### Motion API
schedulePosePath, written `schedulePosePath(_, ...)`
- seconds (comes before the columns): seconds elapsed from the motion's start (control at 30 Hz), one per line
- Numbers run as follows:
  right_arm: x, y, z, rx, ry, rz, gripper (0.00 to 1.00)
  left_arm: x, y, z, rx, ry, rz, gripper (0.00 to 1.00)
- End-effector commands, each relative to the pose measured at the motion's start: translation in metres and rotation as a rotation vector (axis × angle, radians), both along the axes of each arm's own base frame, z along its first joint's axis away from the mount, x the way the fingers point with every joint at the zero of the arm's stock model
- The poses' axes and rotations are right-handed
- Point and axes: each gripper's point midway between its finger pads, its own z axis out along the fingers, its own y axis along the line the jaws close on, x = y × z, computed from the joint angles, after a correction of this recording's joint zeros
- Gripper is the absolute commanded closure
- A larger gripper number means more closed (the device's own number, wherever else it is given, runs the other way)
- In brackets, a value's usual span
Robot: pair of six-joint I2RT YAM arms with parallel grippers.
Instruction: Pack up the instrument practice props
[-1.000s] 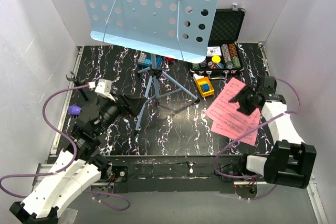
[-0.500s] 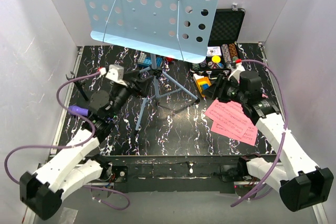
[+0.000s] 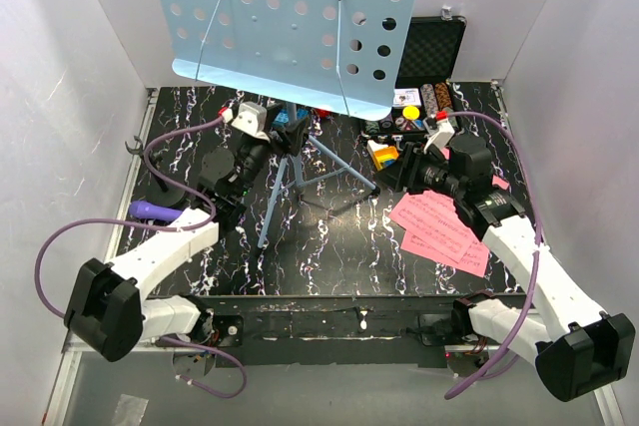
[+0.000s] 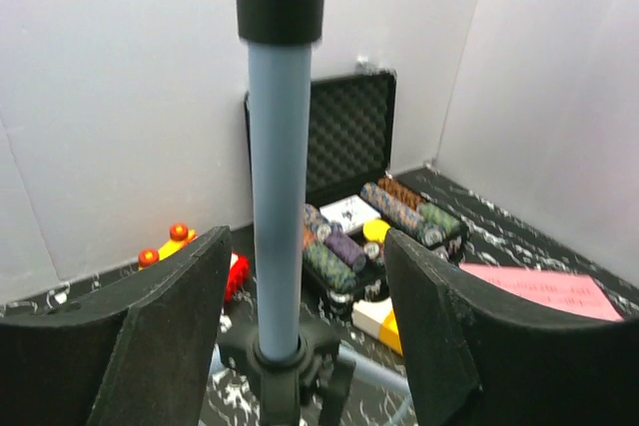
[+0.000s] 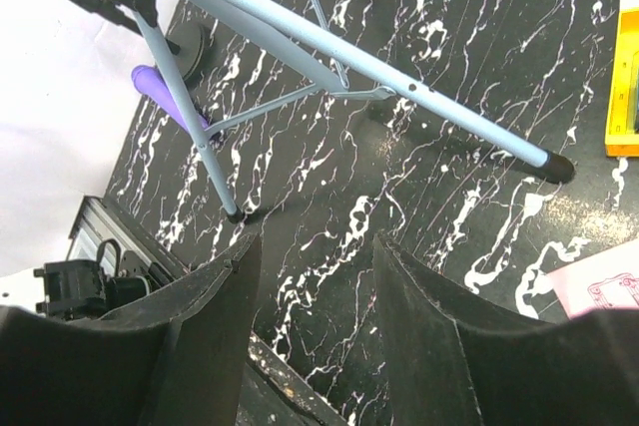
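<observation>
The light-blue perforated music stand (image 3: 290, 17) stands on its tripod legs (image 3: 300, 172) at the back middle. My left gripper (image 3: 290, 137) is open, with the stand's pole (image 4: 275, 197) between its fingers, closer to the left one; the right finger is apart from it. My right gripper (image 3: 399, 169) is open and empty, above the table to the right of the tripod; its view shows the legs (image 5: 349, 47). The pink pages (image 3: 444, 231) lie under the right arm. The purple microphone (image 3: 155, 212) lies by the mic stand's round base (image 3: 175, 192) at the left.
The open black case of poker chips (image 3: 429, 97) sits at the back right, with a yellow box (image 3: 384, 159) in front of it. Small red and yellow toys (image 4: 175, 241) lie behind the tripod. White walls close in on three sides.
My left arm has reached forward and right, bringing its open jaws around the stand's pole. My right arm lifted off the pink pages and swung left toward the tripod.
</observation>
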Motion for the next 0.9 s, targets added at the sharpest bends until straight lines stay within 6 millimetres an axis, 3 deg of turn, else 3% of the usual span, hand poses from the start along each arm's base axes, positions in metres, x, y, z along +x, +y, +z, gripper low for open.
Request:
schedulePosePath(0.0, -0.001, 0.007, 0.012, 0.027, -0.082, 0.042, 0.44, 0.012, 0.008, 0.046, -0.092, -0.108, 0.058, 0.39)
schedulePosePath(0.33, -0.008, 0.009, 0.010, 0.029, -0.085, 0.051, 0.44, 0.034, -0.011, 0.058, -0.114, -0.130, 0.029, 0.49)
schedulePosePath(0.6, -0.012, 0.017, 0.020, 0.042, -0.108, 0.089, 0.44, 0.035, -0.012, 0.061, -0.091, -0.141, 0.027, 0.78)
schedulePosePath(0.77, -0.013, 0.040, 0.027, 0.071, -0.085, 0.146, 0.39, 0.029, -0.016, 0.059, -0.066, -0.142, -0.008, 0.97)
schedulePosePath(0.87, -0.015, 0.060, 0.036, 0.077, -0.090, 0.201, 0.32, 0.026, -0.017, 0.057, -0.055, -0.134, -0.016, 1.00)
